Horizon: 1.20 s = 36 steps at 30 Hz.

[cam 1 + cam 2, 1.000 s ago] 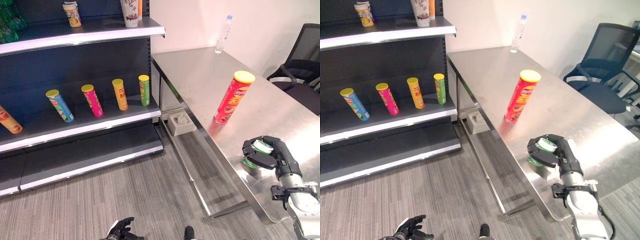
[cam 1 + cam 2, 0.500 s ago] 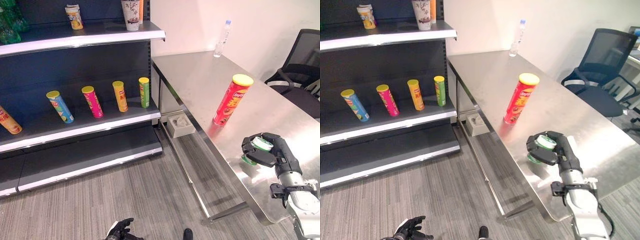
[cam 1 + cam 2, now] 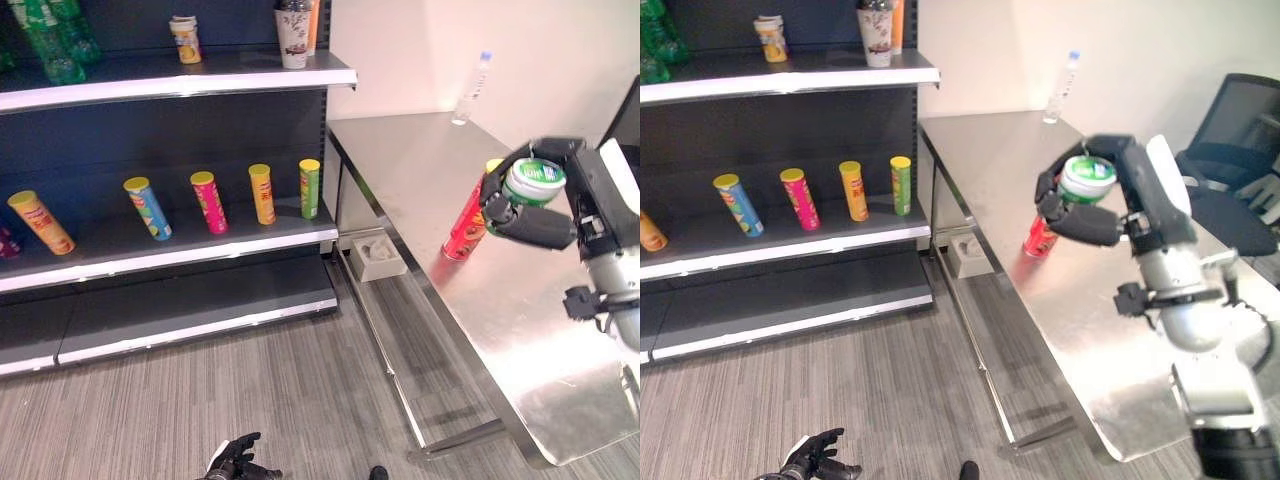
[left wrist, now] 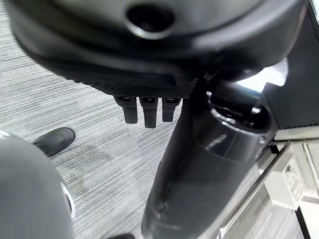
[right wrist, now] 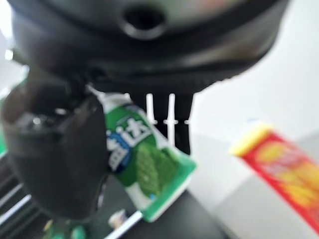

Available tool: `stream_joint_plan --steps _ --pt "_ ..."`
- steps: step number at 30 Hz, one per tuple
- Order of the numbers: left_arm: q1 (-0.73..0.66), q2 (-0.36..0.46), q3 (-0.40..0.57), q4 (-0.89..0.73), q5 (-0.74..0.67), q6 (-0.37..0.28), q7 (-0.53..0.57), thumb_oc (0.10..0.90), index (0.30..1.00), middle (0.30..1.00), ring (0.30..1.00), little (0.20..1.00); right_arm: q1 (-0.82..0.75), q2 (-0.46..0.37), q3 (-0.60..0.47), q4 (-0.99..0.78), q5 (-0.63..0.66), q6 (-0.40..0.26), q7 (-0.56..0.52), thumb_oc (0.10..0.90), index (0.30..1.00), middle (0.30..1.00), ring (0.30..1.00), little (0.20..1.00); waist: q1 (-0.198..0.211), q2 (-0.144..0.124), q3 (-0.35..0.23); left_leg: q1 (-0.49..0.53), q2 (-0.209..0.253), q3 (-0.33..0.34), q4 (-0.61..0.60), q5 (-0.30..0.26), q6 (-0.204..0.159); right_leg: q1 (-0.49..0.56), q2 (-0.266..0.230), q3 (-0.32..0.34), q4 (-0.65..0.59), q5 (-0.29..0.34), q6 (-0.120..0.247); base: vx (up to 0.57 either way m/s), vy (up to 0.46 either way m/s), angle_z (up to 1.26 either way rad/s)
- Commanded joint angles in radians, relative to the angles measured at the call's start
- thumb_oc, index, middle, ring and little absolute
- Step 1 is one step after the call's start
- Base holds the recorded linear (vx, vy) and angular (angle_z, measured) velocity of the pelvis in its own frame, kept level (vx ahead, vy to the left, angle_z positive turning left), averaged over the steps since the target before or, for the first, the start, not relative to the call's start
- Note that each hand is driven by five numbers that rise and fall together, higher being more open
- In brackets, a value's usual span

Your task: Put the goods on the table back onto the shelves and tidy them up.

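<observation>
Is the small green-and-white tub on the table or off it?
Off it. The right hand holds the green-and-white tub in curled fingers, lifted above the table, in front of the red can.

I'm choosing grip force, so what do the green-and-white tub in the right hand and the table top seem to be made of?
Green-and-white tub, held in the right hand: probably smooth plastic, going by its glossy printed wrap. Table: brushed metal, likely stainless steel; it reflects light.
</observation>
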Motion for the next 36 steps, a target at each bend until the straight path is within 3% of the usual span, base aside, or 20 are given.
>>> stream_joint_plan --steps 1,2,5,6,9,12,15,16,17,18,20,21,22,23,27,30,32,34,35,36 --pt "-0.083 0.049 -0.035 -0.055 -0.042 -0.035 0.024 0.8 0.9 0.9 0.9 0.9 -0.164 -0.047 -0.052 -0.032 -0.019 -0.066 -0.063 0.4 0.3 0.3 0.3 0.3 0.023 -0.085 0.091 -0.185 -0.013 -0.095 0.334 -0.032 -0.095 0.124 0.002 -0.053 0.01 -0.185 0.002 -0.04 0.058 0.8" --pt "-0.075 0.05 -0.03 -0.071 -0.061 -0.034 0.021 0.8 0.9 0.9 0.9 0.9 -0.159 -0.056 -0.052 -0.02 -0.027 -0.057 -0.069 0.4 0.3 0.3 0.3 0.3 0.012 -0.08 0.077 -0.174 0.04 -0.083 0.289 -0.019 -0.101 0.132 0.008 -0.079 0.003 -0.19 0.008 0.14 0.141 1.14" --pt "-0.061 0.055 -0.02 -0.066 -0.066 -0.033 0.017 0.8 0.9 0.9 0.9 0.9 -0.153 -0.053 -0.042 -0.019 -0.031 -0.056 -0.071 0.4 0.3 0.3 0.3 0.3 0.01 -0.077 0.066 -0.109 0.09 -0.058 0.172 -0.022 -0.092 0.137 -0.004 -0.084 0.004 -0.187 0.023 0.14 0.254 0.55" --pt "-0.073 0.077 -0.014 -0.057 -0.054 -0.047 0.03 0.8 0.9 0.9 0.9 0.9 -0.139 -0.071 -0.044 -0.022 -0.048 -0.059 -0.081 0.4 0.3 0.3 0.3 0.3 0.006 -0.057 0.047 -0.083 0.186 -0.081 0.017 0.073 -0.105 0.107 -0.047 -0.07 0.002 -0.202 0.065 0.32 0.694 0.4" --pt "-0.095 0.091 -0.016 -0.063 -0.042 -0.048 0.041 0.8 0.9 0.9 0.9 0.9 -0.118 -0.075 -0.079 -0.023 -0.061 -0.051 -0.094 0.4 0.3 0.3 0.3 0.3 -0.009 -0.038 0.023 -0.091 0.125 -0.099 -0.002 0.027 -0.11 0.113 -0.112 -0.062 0.002 -0.164 0.1 0.25 0.523 0.4" --pt "-0.125 0.123 -0.039 -0.087 -0.022 -0.048 0.038 0.8 0.9 0.9 0.9 0.9 -0.176 -0.069 -0.053 -0.012 -0.074 -0.039 -0.114 0.4 0.3 0.3 0.3 0.3 -0.006 -0.048 0.033 -0.097 0.021 -0.085 -0.019 -0.023 -0.041 0.062 -0.204 -0.009 0.063 -0.109 0.115 0.08 0.32 -0.4" --pt "-0.122 0.142 -0.027 -0.097 -0.025 -0.044 0.044 0.8 0.9 0.9 0.9 0.9 -0.27 -0.071 0.03 0.01 -0.077 -0.041 -0.124 0.4 0.3 0.3 0.3 0.3 0.022 -0.053 0.041 -0.078 -0.017 -0.035 -0.055 -0.03 -0.001 -0.001 -0.242 -0.03 0.138 -0.092 0.112 0.01 0.303 -0.36" --pt "-0.122 0.157 -0.005 -0.105 -0.044 -0.04 0.05 0.8 0.9 0.9 0.9 0.9 -0.316 -0.091 0.076 0.016 -0.071 -0.033 -0.114 0.4 0.3 0.3 0.3 0.3 0.024 -0.05 0.059 -0.056 -0.024 0.0 -0.077 -0.026 0.014 -0.054 -0.206 -0.038 0.235 -0.114 0.09 0.01 0.242 -0.89" --pt "-0.122 0.156 -0.003 -0.106 -0.045 -0.04 0.05 0.8 0.9 0.9 0.9 0.9 -0.322 -0.092 0.08 0.019 -0.071 -0.034 -0.114 0.4 0.3 0.3 0.3 0.3 0.024 -0.049 0.059 -0.055 -0.023 0.002 -0.077 -0.026 0.014 -0.058 -0.206 -0.035 0.24 -0.117 0.089 0.03 0.262 -1.08" --pt "-0.114 0.167 0.012 -0.102 -0.065 -0.039 0.052 0.8 0.9 0.9 0.9 0.9 -0.364 -0.117 0.106 0.024 -0.056 -0.041 -0.109 0.4 0.3 0.3 0.3 0.3 0.026 -0.047 0.066 -0.047 -0.028 0.012 -0.082 -0.02 0.025 -0.086 -0.132 -0.037 0.274 -0.155 0.073 0.01 0.101 -0.6" --pt "-0.113 0.165 0.018 -0.1 -0.072 -0.04 0.053 0.8 0.9 0.9 0.9 0.9 -0.38 -0.129 0.121 0.031 -0.048 -0.048 -0.109 0.4 0.3 0.3 0.3 0.3 0.021 -0.045 0.07 -0.045 -0.032 0.012 -0.082 -0.017 0.026 -0.097 -0.084 -0.034 0.277 -0.181 0.061 0.01 0.1 -0.22" --pt "-0.114 0.157 0.025 -0.083 -0.08 -0.035 0.051 0.8 0.9 0.9 0.9 0.9 -0.393 -0.15 0.127 0.042 -0.045 -0.054 -0.117 0.4 0.3 0.3 0.3 0.3 0.011 -0.052 0.075 -0.046 -0.051 0.003 -0.082 -0.02 0.031 -0.117 0.016 0.006 0.255 -0.215 0.043 0.0 0.069 -0.18" --pt "-0.115 0.157 0.026 -0.083 -0.08 -0.035 0.051 0.8 0.9 0.9 0.9 0.9 -0.394 -0.15 0.127 0.043 -0.045 -0.055 -0.117 0.4 0.3 0.3 0.3 0.3 0.011 -0.052 0.074 -0.049 -0.05 0.004 -0.082 -0.017 0.031 -0.118 0.017 0.006 0.251 -0.211 0.041 0.07 0.055 -0.06" --pt "-0.11 0.145 0.03 -0.076 -0.083 -0.043 0.047 0.8 0.9 0.9 0.9 0.9 -0.393 -0.203 0.112 0.038 -0.047 -0.047 -0.11 0.4 0.3 0.3 0.3 0.3 0.004 -0.063 0.075 -0.045 -0.076 -0.017 -0.082 -0.03 0.035 -0.099 0.071 0.09 0.193 -0.218 0.023 0.06 0.013 0.27" --pt "-0.083 0.118 0.035 -0.085 -0.111 -0.054 0.041 0.8 0.9 0.9 0.9 0.9 -0.42 -0.255 0.108 0.054 -0.036 -0.055 -0.117 0.4 0.3 0.3 0.3 0.3 0.023 -0.079 0.069 -0.048 -0.102 -0.038 -0.045 -0.048 0.032 -0.04 0.089 0.091 0.112 -0.194 0.001 0.09 -0.03 0.26" --pt "-0.071 0.106 0.026 -0.121 -0.142 -0.052 0.032 0.8 0.9 0.9 0.9 0.9 -0.471 -0.308 0.125 0.077 -0.036 -0.052 -0.128 0.4 0.3 0.3 0.3 0.3 0.044 -0.106 0.096 -0.127 -0.114 -0.087 0.14 -0.106 0.007 0.014 0.08 0.06 0.066 -0.194 -0.007 0.03 -0.087 0.39" --pt "-0.065 0.1 0.024 -0.126 -0.153 -0.047 0.027 0.8 0.9 0.9 0.9 0.9 -0.472 -0.321 0.132 0.093 -0.035 -0.046 -0.126 0.4 0.3 0.3 0.3 0.3 0.035 -0.111 0.106 -0.157 -0.077 -0.085 0.186 -0.114 -0.018 0.047 0.075 0.035 0.041 -0.198 -0.009 0.1 0.035 0.49" --pt "-0.061 0.108 0.016 -0.153 -0.151 -0.049 0.016 0.8 0.9 0.9 0.9 0.9 -0.44 -0.336 0.105 0.086 -0.03 -0.044 -0.126 0.4 0.3 0.3 0.3 0.3 0.025 -0.111 0.101 -0.152 0.011 -0.056 0.118 -0.05 -0.034 0.05 0.057 0.014 0.039 -0.208 -0.003 0.13 0.136 0.4" --pt "-0.061 0.108 0.015 -0.154 -0.151 -0.049 0.016 0.8 0.9 0.9 0.9 0.9 -0.437 -0.336 0.102 0.086 -0.03 -0.044 -0.126 0.4 0.3 0.3 0.3 0.3 0.026 -0.111 0.099 -0.15 0.012 -0.056 0.112 -0.046 -0.035 0.049 0.058 0.014 0.041 -0.209 -0.004 0.14 0.192 0.32" --pt "-0.071 0.111 0.017 -0.152 -0.143 -0.049 0.014 0.8 0.9 0.9 0.9 0.9 -0.415 -0.342 0.07 0.081 -0.027 -0.048 -0.135 0.4 0.3 0.3 0.3 0.3 0.006 -0.107 0.087 -0.148 0.107 -0.028 0.019 0.038 -0.051 0.042 0.039 -0.005 0.036 -0.23 0.004 0.18 0.198 0.04"
